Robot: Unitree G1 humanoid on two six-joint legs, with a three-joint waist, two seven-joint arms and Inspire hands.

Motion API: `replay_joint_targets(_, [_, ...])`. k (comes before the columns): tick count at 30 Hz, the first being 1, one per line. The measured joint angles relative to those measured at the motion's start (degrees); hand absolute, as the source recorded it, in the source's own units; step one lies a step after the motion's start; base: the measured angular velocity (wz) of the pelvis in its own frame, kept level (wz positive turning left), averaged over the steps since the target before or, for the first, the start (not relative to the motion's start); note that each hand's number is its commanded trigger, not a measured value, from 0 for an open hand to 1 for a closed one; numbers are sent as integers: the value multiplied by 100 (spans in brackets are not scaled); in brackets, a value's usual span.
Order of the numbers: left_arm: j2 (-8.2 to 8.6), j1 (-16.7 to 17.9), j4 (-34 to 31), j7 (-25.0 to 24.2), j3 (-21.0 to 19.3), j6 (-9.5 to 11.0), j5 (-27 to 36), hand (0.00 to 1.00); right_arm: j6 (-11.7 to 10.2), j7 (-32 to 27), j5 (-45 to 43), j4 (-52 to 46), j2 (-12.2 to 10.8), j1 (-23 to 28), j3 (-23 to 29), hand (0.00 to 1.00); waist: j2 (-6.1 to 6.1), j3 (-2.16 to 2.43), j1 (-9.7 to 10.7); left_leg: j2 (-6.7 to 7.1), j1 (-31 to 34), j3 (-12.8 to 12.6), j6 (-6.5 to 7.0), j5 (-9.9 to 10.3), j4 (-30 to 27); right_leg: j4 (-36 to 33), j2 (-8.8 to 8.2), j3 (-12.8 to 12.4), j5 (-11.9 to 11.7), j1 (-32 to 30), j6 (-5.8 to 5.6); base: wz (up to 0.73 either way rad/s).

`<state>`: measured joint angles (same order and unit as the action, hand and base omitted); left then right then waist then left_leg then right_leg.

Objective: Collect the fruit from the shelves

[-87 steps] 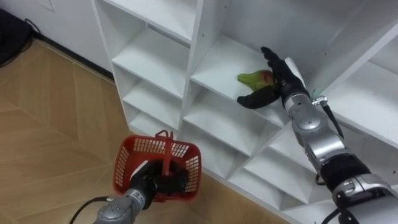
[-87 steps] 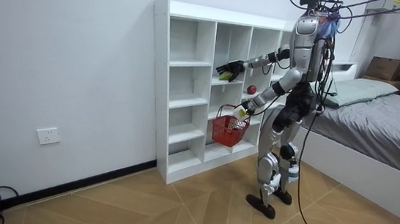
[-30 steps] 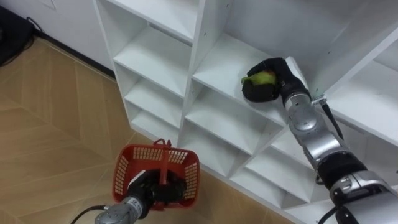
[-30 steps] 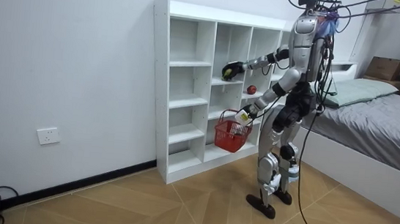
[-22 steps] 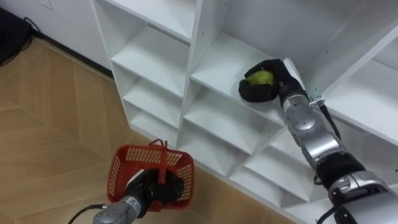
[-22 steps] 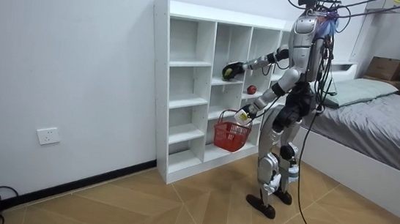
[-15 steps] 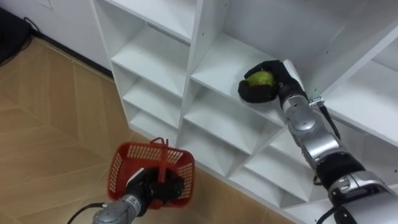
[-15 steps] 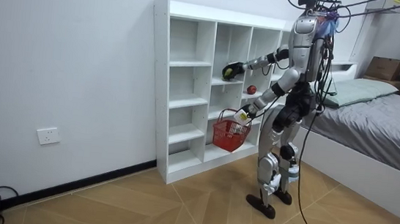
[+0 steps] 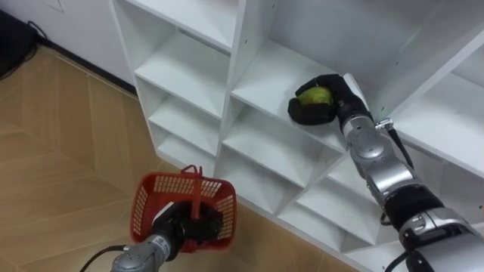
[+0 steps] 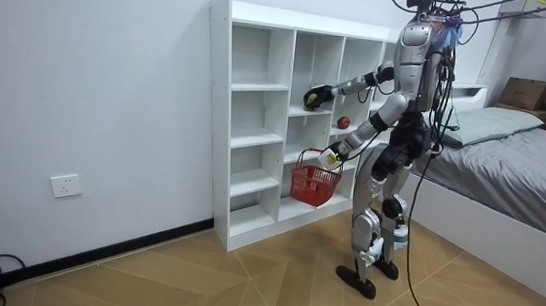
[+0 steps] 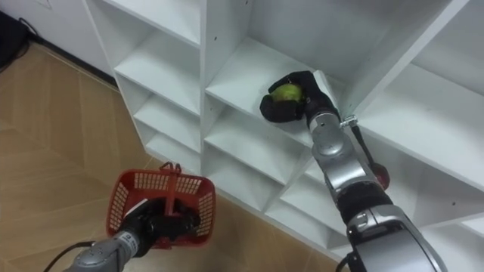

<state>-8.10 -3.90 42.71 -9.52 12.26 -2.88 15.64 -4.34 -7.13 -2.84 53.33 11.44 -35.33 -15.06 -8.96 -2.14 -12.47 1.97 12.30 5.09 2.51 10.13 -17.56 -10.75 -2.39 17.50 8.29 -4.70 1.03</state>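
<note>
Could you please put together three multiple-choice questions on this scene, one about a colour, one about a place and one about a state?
1. What colour is the basket that the left hand holds?
A. Blue
B. Red
C. White

2. Where is the green fruit?
A. In the basket
B. On the floor
C. In a compartment of the white closet

3. What is the state of the right hand?
A. Open, clear of the fruit
B. Shut, holding nothing
C. Its fingers curled round the green fruit

Answers:
1 B: the basket's mesh walls and handle are red.
2 C: the fruit is inside a closet compartment, well above the basket.
3 C: the dark fingers wrap the fruit from below and the side.
</note>
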Motion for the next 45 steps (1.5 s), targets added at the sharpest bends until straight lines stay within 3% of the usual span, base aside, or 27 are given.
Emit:
replay_joint_targets(7, [-12, -10, 7, 7, 87, 83, 8, 100, 11, 216, -225, -531, -36, 181, -104, 100, 37, -13, 165, -3, -1, -29, 0, 0, -25, 1, 2, -26, 0, -21, 0, -2])
replay_joint_targets(16, [96, -45, -3, 26, 90, 86, -6, 100, 18, 519, -630, -1691, -41, 855, -214, 100, 132, 2, 294, -34, -103, -216, 2, 1, 89, 5, 2, -189, 0, -44, -1, -9])
replay_joint_targets(22, [108, -79, -120, 55, 81, 125, -5, 100, -67, 759, -699, -2538, -43, 1589, -302, 100, 289, 55, 459, -44, -214, -411, 3, 1, 108, -3, -10, -361, 5, 20, -9, -10])
replay_joint_targets(26, [146, -52, -160, 174, 156, 351, 5, 100, -106, 872, -704, -2854, -43, 2009, -397, 100, 404, 97, 575, -63, -428, -573, 38, -19, 293, -33, -16, -461, 12, 85, -21, -15])
replay_joint_targets(30, [257, -2, -159, 187, 153, 350, 4, 100, -122, 921, -606, -3309, -47, 2484, -386, 100, 514, 131, 633, -82, -632, -689, 46, -27, 396, -94, -8, -624, 15, 150, -25, -24])
replay_joint_targets(32, [267, 2, -159, 187, 151, 354, 18, 100, -110, 907, -635, -3527, -41, 2681, -335, 100, 548, 153, 774, -99, -717, -779, 46, -27, 420, -109, 1, -676, 16, 187, -28, -21])
replay_joint_targets(38, [314, 1, -158, 184, 186, 479, 62, 100, -132, 629, -872, -3666, -39, 2918, -208, 100, 690, 137, 959, -130, -844, -1007, 46, -27, 488, -189, 50, -945, 14, 142, -24, -23])
replay_joint_targets(45, [283, 2, -158, 184, 394, 549, 248, 100, -143, 385, -873, -3528, -37, 3096, -198, 100, 738, 130, 1066, -135, -804, -1113, 46, -28, 529, -191, 62, -990, 14, 44, -25, -7])
